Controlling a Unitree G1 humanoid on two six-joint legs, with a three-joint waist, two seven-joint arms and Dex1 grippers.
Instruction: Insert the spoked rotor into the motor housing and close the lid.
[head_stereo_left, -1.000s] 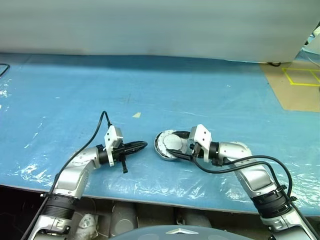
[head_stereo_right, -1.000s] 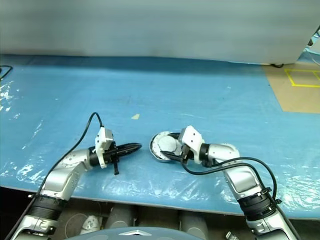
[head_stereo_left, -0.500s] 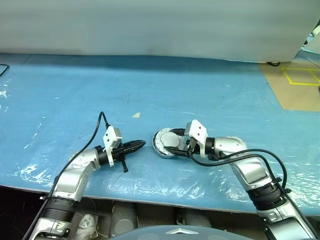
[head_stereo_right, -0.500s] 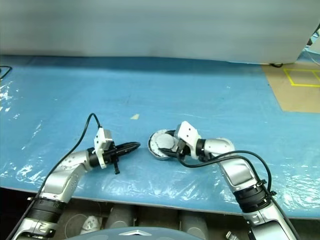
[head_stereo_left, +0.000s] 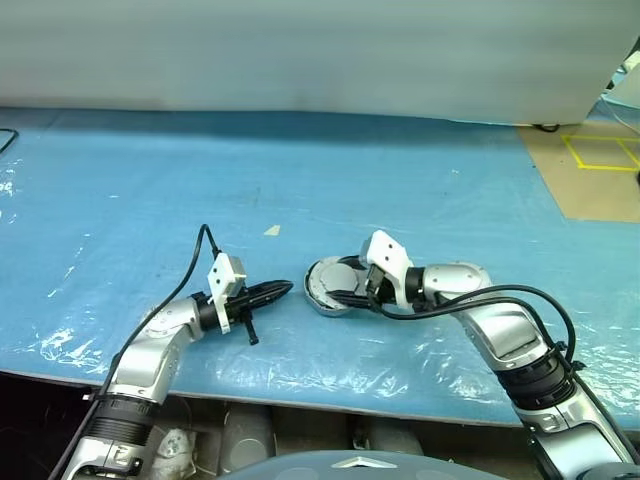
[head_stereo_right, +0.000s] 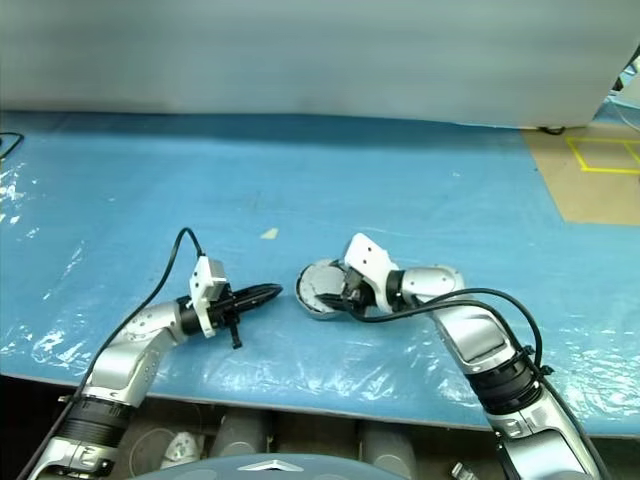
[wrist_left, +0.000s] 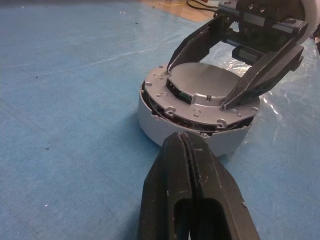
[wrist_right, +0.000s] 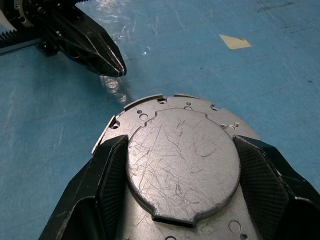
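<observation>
The motor housing (wrist_left: 165, 122), a shallow grey metal puck, sits on the blue plastic-covered table (head_stereo_left: 150, 190) slightly right of centre and in the lower half of the head views. The lid (wrist_right: 182, 160) lies down over its top with the smooth, scratched silver-grey face up; in the left wrist view it rests slightly tilted, with a dark gap under its near edge, so it does not look fully seated. Whether the rotor is inside cannot be told, since the lid covers the interior. The right gripper (wrist_left: 235, 65) reaches in from the right with its two black fingers spread wide, one on each side of the raised round centre of the lid and resting against the lid's top. The left gripper (head_stereo_left: 283, 290) lies just to the left of the housing, pointing at it but apart from it, with its fingers pressed together and nothing between them. A small pale scrap (head_stereo_left: 273, 230) lies on the sheet above and left of the housing. The sheet is wrinkled and shiny along its near edge. Behind it runs a pale wall (head_stereo_left: 300, 50); at the upper right, brown floor with yellow tape (head_stereo_left: 600, 160) shows.
</observation>
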